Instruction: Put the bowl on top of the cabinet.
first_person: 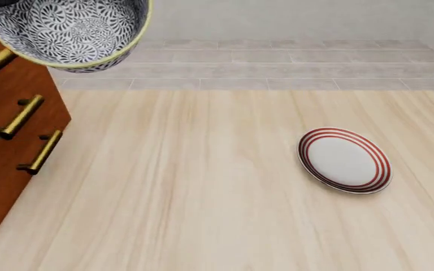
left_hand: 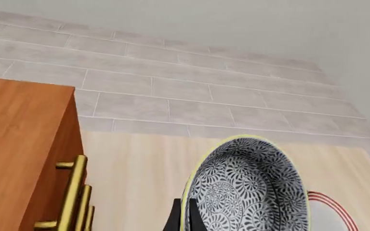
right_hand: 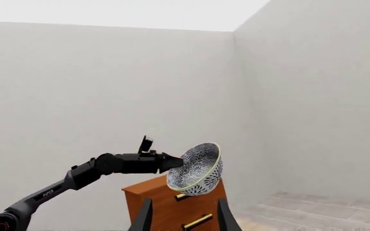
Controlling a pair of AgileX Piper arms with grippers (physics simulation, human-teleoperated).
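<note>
Bowl (first_person: pixel 70 31), upper left of the front view, held aloft and tilted in front of the cabinet (first_person: pixel 9 141), not yet over its top. Left gripper (left_hand: pixel 183 216) clamps the bowl's rim, one finger inside and one outside. Right gripper (right_hand: pixel 183 216), low in its wrist view, fingers spread, holding nothing. Plate (first_person: pixel 345 160), right of centre on the table (first_person: pixel 187 197).

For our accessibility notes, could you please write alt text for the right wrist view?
The left arm's gripper holds the blue-and-white patterned bowl by its rim, tilted, in the air in front of the reddish-brown cabinet. The right gripper points at them, jaws apart and empty, against plain pale walls.
</note>
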